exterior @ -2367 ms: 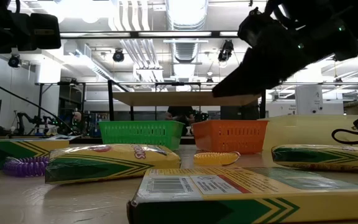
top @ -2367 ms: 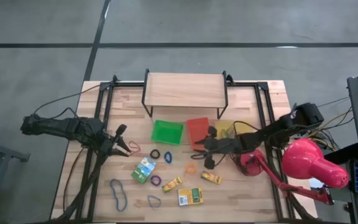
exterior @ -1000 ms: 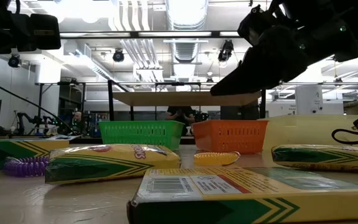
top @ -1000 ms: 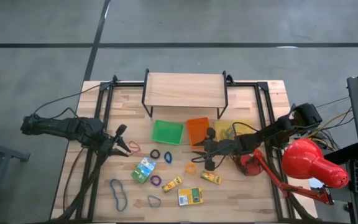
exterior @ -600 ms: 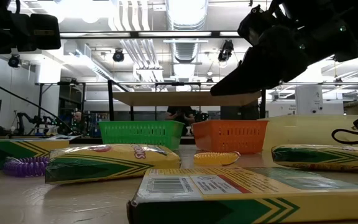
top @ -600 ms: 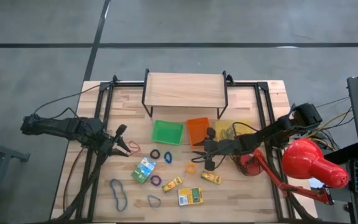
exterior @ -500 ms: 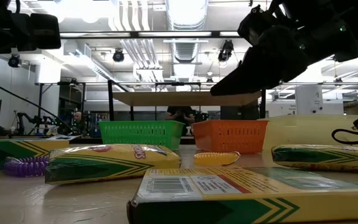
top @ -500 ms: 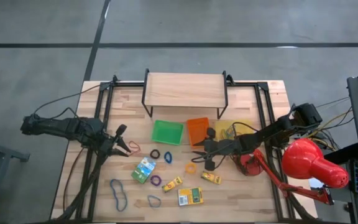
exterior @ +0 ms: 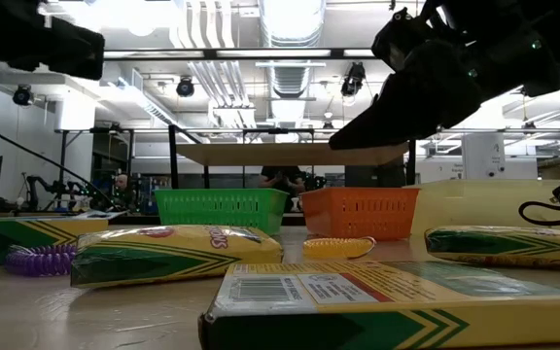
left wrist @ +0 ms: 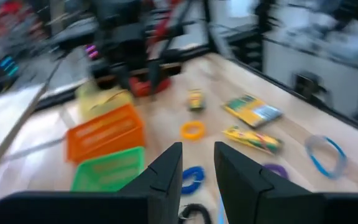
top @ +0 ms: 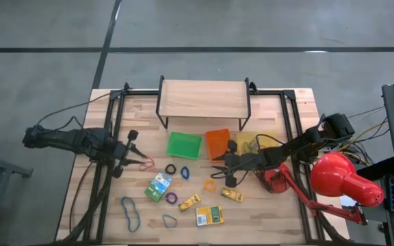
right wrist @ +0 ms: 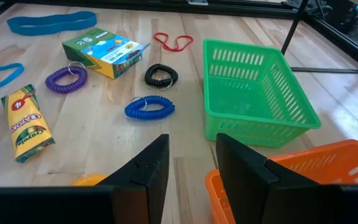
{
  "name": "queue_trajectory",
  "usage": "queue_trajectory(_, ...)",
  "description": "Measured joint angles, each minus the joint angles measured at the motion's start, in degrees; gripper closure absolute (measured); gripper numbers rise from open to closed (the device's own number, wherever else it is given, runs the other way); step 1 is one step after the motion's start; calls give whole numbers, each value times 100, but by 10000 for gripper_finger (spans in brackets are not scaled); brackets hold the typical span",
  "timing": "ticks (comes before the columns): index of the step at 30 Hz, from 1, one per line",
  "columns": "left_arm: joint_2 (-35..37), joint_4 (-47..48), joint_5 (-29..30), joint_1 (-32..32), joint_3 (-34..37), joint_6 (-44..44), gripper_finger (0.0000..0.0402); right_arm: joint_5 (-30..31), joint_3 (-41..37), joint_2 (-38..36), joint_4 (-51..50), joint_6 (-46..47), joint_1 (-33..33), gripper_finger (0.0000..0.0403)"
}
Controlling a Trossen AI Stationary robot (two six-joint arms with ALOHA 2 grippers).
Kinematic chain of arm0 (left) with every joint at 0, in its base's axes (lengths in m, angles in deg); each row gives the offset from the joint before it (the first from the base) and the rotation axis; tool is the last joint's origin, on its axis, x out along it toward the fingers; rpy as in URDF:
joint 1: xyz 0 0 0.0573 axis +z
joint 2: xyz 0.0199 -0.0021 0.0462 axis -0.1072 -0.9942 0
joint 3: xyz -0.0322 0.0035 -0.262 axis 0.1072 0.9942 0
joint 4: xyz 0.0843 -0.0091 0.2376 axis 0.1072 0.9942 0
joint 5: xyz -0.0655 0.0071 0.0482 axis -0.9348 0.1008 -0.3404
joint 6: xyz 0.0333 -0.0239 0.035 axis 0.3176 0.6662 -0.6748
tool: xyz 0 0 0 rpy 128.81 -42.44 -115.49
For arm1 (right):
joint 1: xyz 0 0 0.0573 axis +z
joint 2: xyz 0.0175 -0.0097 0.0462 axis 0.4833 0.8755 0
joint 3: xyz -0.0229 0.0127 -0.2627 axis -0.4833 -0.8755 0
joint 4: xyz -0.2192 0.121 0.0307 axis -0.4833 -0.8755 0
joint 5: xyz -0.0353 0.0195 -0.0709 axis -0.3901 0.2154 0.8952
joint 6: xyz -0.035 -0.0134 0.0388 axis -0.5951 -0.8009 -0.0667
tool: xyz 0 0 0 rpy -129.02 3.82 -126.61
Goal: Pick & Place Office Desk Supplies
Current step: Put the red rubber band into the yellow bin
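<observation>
Coiled bands lie loose on the wooden table: black, blue, purple and orange. A red band and two flat blue bands also lie there. A green box and yellow crayon boxes lie flat. My left gripper hovers open at the table's left, just left of the red band. My right gripper hangs open over the near edge of the orange tray. Nothing sits between either pair of fingers.
A green tray and a yellow tray flank the orange one. A wooden shelf stands at the far edge. A red desk lamp fills the right side. Bare tabletop lies along the near left.
My left gripper has rolled about its own axis and risen a little, staying beside the red band. The right arm and the things on the table have kept still.
</observation>
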Motion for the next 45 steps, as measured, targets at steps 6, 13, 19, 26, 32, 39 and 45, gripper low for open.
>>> queue_trajectory(6,-569,-7,450,0,-331,624,306,0,0,0,4,0,0,269)
queue_trajectory(13,-1904,851,449,-4,-1236,1696,306,0,0,0,7,0,-2,262)
queue_trajectory(19,-3132,2437,449,-7,-2274,2910,306,0,0,0,9,-2,-1,266)
queue_trajectory(26,-4116,2712,448,-7,-2539,3424,306,0,0,0,11,-2,-2,276)
queue_trajectory(32,-4478,2756,448,-7,-2467,3435,306,0,0,0,12,-1,-1,276)
queue_trajectory(39,-4485,3109,458,-7,-2462,4003,306,0,0,0,13,0,-1,268)
queue_trajectory(45,-4470,3116,521,-7,-2462,4476,306,0,0,0,20,-2,-2,266)
